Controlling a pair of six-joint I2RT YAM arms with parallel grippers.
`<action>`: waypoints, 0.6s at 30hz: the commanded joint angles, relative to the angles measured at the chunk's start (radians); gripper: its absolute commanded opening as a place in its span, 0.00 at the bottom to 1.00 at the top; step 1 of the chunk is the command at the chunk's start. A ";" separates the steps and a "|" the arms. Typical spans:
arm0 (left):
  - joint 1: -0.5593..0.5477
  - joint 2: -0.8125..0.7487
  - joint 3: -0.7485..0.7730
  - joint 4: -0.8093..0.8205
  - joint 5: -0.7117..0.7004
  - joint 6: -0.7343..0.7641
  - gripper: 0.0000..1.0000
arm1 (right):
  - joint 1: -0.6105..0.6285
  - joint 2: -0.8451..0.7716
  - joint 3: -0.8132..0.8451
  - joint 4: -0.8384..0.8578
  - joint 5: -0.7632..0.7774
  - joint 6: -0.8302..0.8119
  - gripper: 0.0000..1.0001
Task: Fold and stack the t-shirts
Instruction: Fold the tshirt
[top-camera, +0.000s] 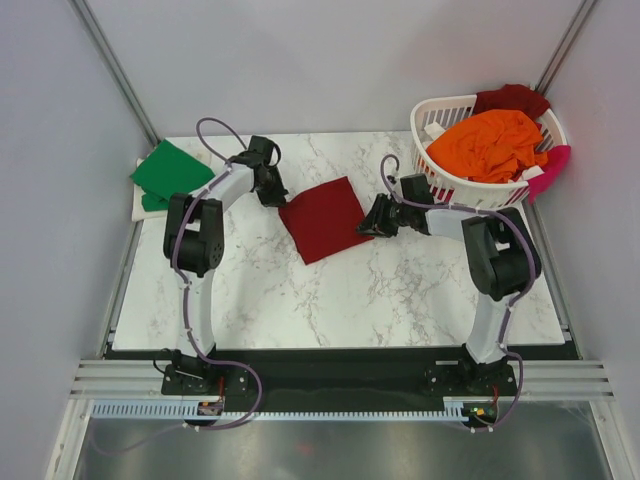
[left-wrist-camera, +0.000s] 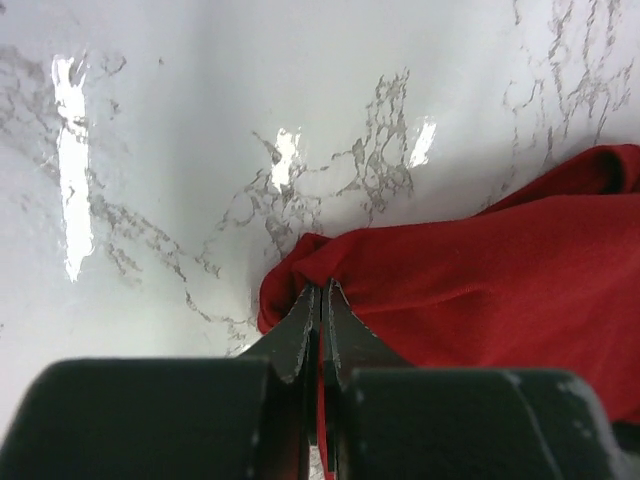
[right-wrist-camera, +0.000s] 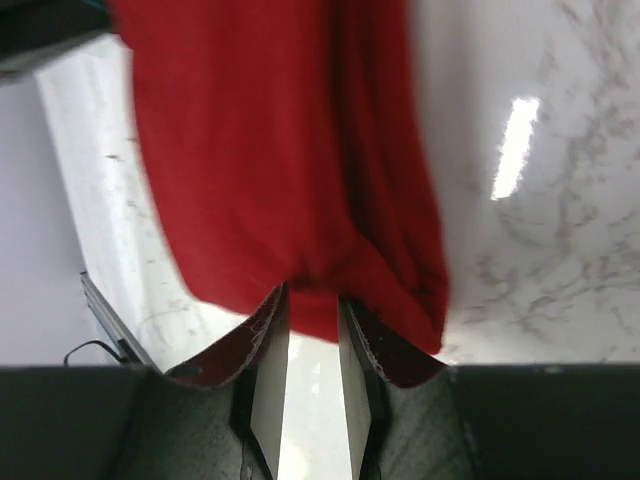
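Pinches the dark red t-shirt (top-camera: 322, 218) tight with the left gripper (left-wrist-camera: 321, 290); touches it with the right gripper (right-wrist-camera: 312, 295) narrow, grip not clear. May unfold if one corner slips.

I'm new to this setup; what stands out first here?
A folded dark red shirt lies mid-table, the left gripper shut on one corner and the right gripper at the opposite edge. A green shirt sits far left; a basket far right holds an orange shirt.
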 joint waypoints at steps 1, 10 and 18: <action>0.010 -0.069 -0.037 0.002 -0.043 -0.005 0.02 | -0.006 0.095 -0.019 0.114 0.021 -0.010 0.32; 0.036 -0.103 -0.131 -0.001 -0.089 0.030 0.02 | -0.008 0.172 -0.135 0.211 0.003 0.009 0.30; 0.044 -0.106 -0.109 -0.065 -0.101 0.091 0.06 | 0.025 -0.093 -0.180 -0.005 0.145 -0.109 0.44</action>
